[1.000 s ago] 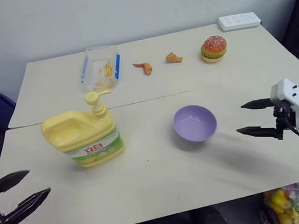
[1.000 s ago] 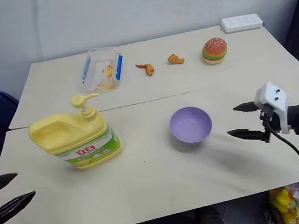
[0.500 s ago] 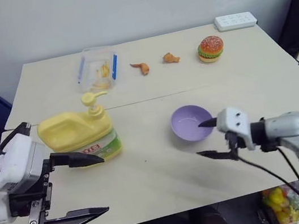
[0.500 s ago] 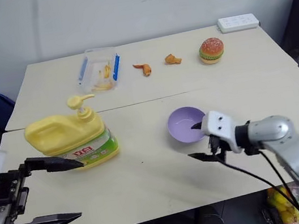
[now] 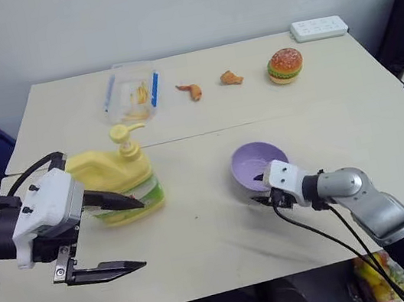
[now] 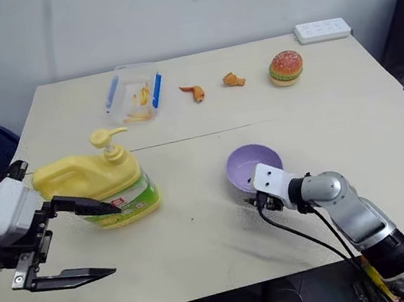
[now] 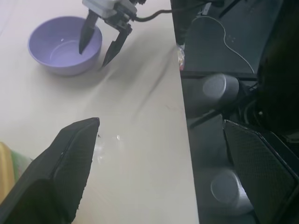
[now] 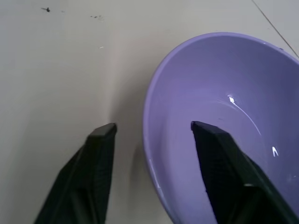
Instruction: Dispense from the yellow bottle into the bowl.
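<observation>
The right hand [image 8: 152, 133] straddles the near rim of the bowl [image 6: 247, 165], one finger inside and one outside, its fingers narrowed but with a gap to the wall, apparently to steady the bowl for filling. The left hand [image 5: 127, 237], spread wide, hovers beside the yellow bottle [image 5: 114, 183], which stands upright on the bench [image 5: 217, 241] well apart from the bowl, its pump untouched

Head stereo pair looks forward and down over whole table [image 5: 297, 116]. Left wrist camera faces along near edge toward bowl [image 7: 65, 44]. Right wrist camera sits close at bowl rim. All share bowl.
</observation>
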`<state>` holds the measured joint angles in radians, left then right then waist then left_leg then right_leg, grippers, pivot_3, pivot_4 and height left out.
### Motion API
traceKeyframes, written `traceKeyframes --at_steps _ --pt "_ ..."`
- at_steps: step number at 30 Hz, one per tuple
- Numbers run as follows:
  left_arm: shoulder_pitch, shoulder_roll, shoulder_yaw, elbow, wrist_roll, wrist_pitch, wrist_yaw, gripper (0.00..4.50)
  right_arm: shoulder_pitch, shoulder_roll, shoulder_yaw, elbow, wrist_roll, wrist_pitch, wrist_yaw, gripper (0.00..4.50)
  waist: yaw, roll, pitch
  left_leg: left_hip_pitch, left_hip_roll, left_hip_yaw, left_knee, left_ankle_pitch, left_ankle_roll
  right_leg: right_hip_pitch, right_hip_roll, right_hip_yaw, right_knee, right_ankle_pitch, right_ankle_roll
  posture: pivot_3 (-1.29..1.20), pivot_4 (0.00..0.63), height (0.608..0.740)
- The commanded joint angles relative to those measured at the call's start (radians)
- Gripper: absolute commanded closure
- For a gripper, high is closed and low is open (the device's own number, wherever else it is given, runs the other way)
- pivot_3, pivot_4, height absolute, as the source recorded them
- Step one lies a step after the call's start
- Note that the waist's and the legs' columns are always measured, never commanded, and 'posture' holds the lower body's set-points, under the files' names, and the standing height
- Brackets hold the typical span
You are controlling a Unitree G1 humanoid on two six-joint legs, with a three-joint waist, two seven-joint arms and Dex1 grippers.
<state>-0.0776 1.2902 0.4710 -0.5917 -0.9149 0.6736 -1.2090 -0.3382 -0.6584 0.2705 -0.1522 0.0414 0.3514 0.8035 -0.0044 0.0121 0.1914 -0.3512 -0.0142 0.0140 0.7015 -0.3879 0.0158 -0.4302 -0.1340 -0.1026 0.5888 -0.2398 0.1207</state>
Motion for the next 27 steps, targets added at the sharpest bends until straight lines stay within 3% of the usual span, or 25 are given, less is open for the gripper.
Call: traceKeyframes --at_steps 1,7,10,13,14,22,27 --pt "-0.036 -0.01 -0.009 0.004 0.002 -0.002 0.014 0.0 -0.019 0.015 -0.017 -0.006 0.009 -0.009 0.013 2.95 0.0 0.0 0.0 0.0 0.0 0.0 0.0 0.0 0.0 0.0 0.0 0.0 0.0 0.0 0.0 0.0 0.15 0.74" --pt "-0.076 -0.025 -0.033 0.007 0.01 0.009 0.035 0.0 -0.023 0.009 -0.015 0.007 -0.006 -0.029 0.035 2.95 0.001 0.0 0.0 0.0 0.001 0.0 0.0 0.0 -0.001 0.0 0.001 0.0 0.0 0.0 0.0 0.0 0.15 0.74" --pt "-0.094 -0.033 -0.043 0.004 0.005 0.016 0.048 0.0 -0.022 0.011 -0.017 0.012 -0.003 -0.029 0.044 3.49 0.001 0.0 0.0 0.0 0.001 0.0 0.0 0.0 -0.001 0.0 0.001 0.0 0.001 0.0 0.0 0.0 0.15 0.74" --pt "-0.114 -0.039 -0.049 0.005 -0.008 0.03 0.061 0.0 -0.022 0.011 -0.017 0.013 -0.003 -0.03 0.052 4.38 0.001 0.0 0.0 0.0 0.001 0.0 0.0 0.0 -0.001 0.0 0.001 0.0 0.001 0.0 0.0 0.0 0.15 0.74" --pt "-0.121 -0.04 -0.052 0.006 -0.009 0.034 0.064 0.0 -0.023 0.012 -0.016 0.013 -0.004 -0.029 0.053 4.45 0.001 0.0 0.0 0.0 0.001 0.0 0.001 0.0 -0.001 0.0 0.001 0.0 0.001 0.0 0.0 0.0 0.15 0.74" --pt "-0.191 -0.055 -0.072 0.017 -0.029 0.064 0.091 0.0 -0.033 0.012 -0.013 0.027 -0.02 -0.036 0.06 4.45 0.001 0.0 0.0 0.0 0.001 0.0 0.001 0.0 -0.001 0.0 0.001 0.0 0.001 0.0 0.0 0.0 0.15 0.74" --pt "-0.306 -0.064 -0.049 0.106 -0.078 0.1 0.14 0.0 -0.111 -0.076 -0.009 0.002 -0.019 -0.083 0.194 4.45 0.001 0.0 0.0 0.0 0.0 0.0 0.002 0.0 -0.001 0.0 0.0 0.0 0.002 0.0 0.0 0.0 0.15 0.74"
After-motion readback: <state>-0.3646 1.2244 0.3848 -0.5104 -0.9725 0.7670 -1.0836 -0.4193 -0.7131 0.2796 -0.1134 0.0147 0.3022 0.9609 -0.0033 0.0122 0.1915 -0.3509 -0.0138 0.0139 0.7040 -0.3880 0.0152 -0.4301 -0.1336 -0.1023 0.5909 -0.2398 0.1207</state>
